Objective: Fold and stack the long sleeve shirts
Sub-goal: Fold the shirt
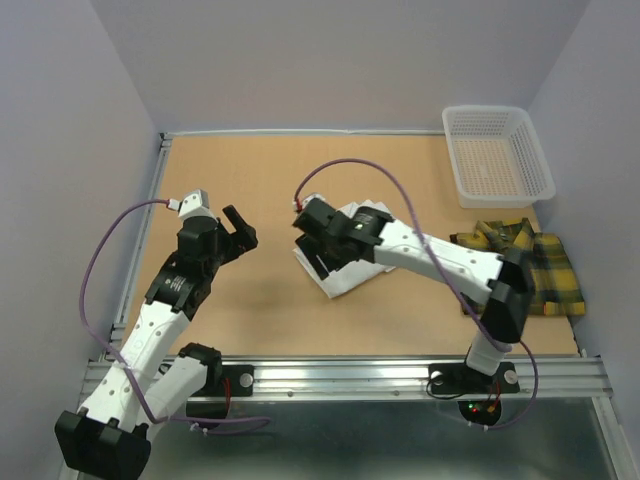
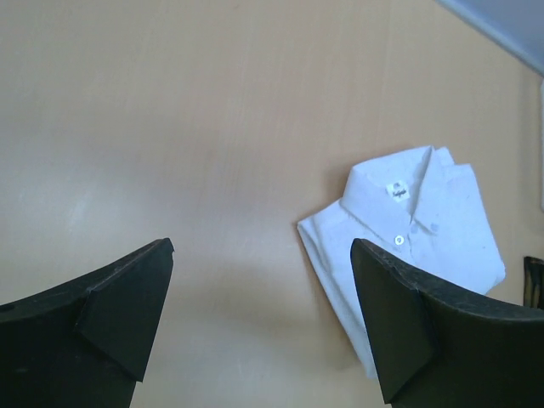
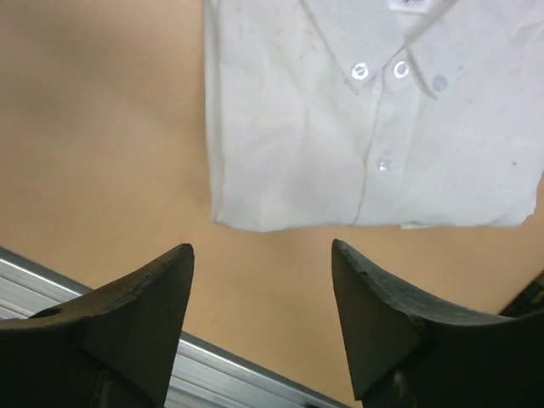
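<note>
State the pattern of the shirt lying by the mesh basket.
Yellow-and-dark plaid cloth shirt; it shows best in the top external view.

Two shirts on one table (image 1: 250, 170): white shirt (image 2: 416, 229), plaid shirt (image 1: 550, 280); one mesh basket (image 1: 497, 165); two grippers: left gripper (image 2: 262, 246), right gripper (image 3: 262, 251).

Left arm (image 1: 145, 335) and right arm (image 1: 440, 257): white shells, black joints, purple cable (image 1: 350, 162) each, matte black wedge fingers (image 2: 119, 297).

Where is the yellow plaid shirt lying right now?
In the top view, the plaid shirt lies at the right side of the table, just nearer the arms than the white mesh basket, partly hidden by the right arm's elbow.
</note>
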`<state>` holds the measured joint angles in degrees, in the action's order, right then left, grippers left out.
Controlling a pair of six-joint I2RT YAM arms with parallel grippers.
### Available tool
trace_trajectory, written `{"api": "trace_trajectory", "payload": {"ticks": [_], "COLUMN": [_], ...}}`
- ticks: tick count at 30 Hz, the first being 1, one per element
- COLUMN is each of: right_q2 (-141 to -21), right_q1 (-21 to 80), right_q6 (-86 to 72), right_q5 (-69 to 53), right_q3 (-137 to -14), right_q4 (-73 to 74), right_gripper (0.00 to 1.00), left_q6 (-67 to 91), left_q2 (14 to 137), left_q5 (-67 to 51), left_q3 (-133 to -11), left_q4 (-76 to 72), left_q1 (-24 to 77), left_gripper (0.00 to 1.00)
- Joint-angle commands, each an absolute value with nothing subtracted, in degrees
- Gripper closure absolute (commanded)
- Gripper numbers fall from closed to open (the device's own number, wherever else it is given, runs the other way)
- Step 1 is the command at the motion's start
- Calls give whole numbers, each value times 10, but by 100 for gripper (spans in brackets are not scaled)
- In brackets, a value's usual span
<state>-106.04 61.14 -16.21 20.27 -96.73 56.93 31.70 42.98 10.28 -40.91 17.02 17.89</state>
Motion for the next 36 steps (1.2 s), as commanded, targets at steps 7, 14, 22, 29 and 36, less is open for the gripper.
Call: {"api": "trace_trajectory", "payload": {"ticks": [7,14,22,29,36], "right_q2": [-914,-983,-1038,-1018,-901], "right_q1": [514,513,542,569,468], "right_q6": [-224,-246,-280,-270,-255], "right_q5": [105,51,-18,-63,32], "right_q3": [-755,-705,-616,-613,-624], "right_q4": [310,193,109,121,174], "right_gripper": [60,78,81,76,61], "left_q6": [359,350,345,363,422], "left_q2": [475,495,522,590,688], "left_q5": [43,11,4,-20,35], "left_q3": [-435,-416,-399,-406,-460], "left_q4": [195,171,119,73,28], "left_q1": [180,180,182,237,291], "left_gripper": [4,4,5,5,11]}}
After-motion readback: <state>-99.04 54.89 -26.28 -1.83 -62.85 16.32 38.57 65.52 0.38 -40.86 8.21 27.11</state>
